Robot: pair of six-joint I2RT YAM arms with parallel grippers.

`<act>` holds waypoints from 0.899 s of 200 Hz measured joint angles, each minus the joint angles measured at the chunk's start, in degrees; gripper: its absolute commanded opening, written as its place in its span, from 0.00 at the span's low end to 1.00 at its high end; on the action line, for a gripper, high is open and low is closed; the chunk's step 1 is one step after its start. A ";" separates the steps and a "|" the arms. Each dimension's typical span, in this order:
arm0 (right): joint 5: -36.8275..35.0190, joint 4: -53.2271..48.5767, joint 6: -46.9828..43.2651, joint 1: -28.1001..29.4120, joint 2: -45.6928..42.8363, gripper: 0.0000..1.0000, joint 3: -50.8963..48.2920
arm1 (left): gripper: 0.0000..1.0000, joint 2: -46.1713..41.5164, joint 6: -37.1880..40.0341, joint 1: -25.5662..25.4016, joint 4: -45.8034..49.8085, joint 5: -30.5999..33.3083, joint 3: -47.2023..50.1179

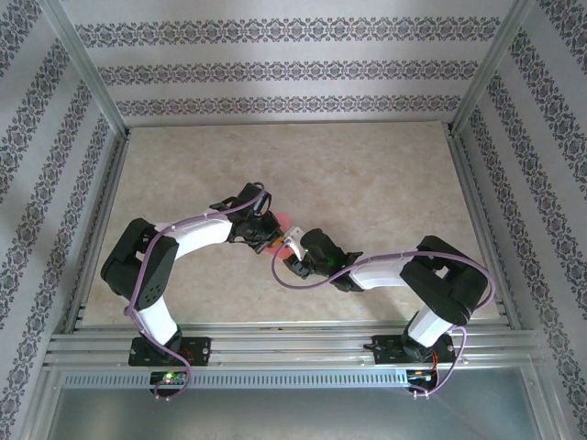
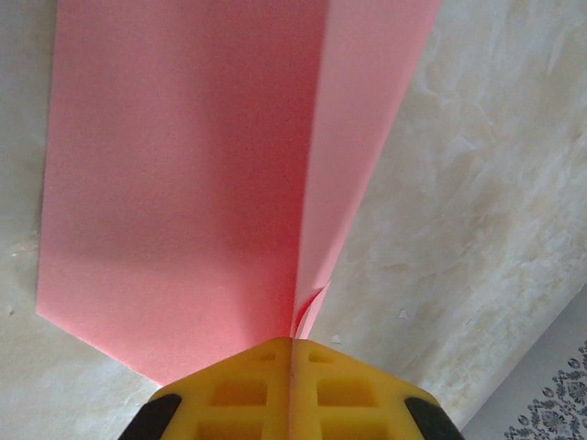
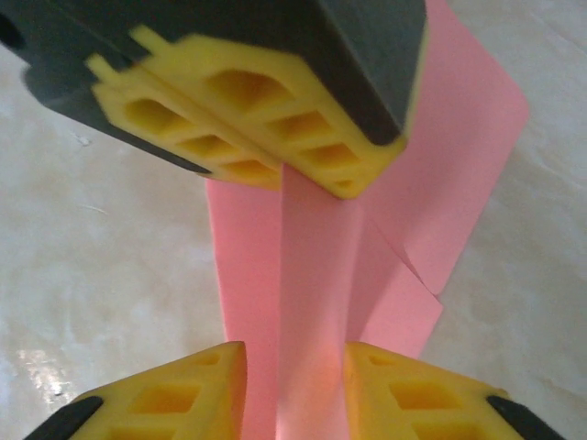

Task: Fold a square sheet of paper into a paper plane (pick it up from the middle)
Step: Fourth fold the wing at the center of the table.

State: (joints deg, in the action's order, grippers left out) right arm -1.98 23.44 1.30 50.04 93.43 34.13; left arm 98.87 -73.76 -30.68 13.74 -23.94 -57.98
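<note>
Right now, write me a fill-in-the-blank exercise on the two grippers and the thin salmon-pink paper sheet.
1. The left gripper is ___ on the edge of the thin salmon-pink paper sheet.
2. The right gripper is ___, with one finger on each side of a strip of the paper.
3. The ribbed fingers of both grippers are coloured ___.
Missing words: shut; open; yellow.

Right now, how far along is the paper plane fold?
Partway. Done: the paper carries a centre crease and has angled edges at one end. In hand: the left gripper is shut on the crease, while the right gripper stands open around the raised fold. To do: the side panels look broad, not yet a narrow dart, so wing folds seem to remain.
</note>
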 measured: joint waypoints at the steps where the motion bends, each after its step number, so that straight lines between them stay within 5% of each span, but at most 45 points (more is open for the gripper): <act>1: -0.04 0.00 0.07 0.00 0.00 0.29 0.00 | 0.00 0.00 0.00 0.00 -0.02 0.00 -0.02; 59: -1.68 0.48 -0.02 0.00 0.26 0.16 0.00 | 0.00 0.00 -0.02 0.00 0.00 0.17 -0.22; 128: -0.50 1.01 1.75 0.00 1.25 0.12 -0.02 | 0.41 -1.55 1.70 0.39 3.96 3.17 -3.39; 180: 3.34 3.56 6.97 -0.07 2.67 0.15 -0.83 | 0.49 -12.11 4.70 3.85 8.74 10.51 -3.89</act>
State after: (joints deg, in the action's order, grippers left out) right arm 1.37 27.00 8.27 49.98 96.09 33.30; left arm 86.76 -69.06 -26.83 22.48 -13.43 -61.87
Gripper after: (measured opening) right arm 0.147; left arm 0.493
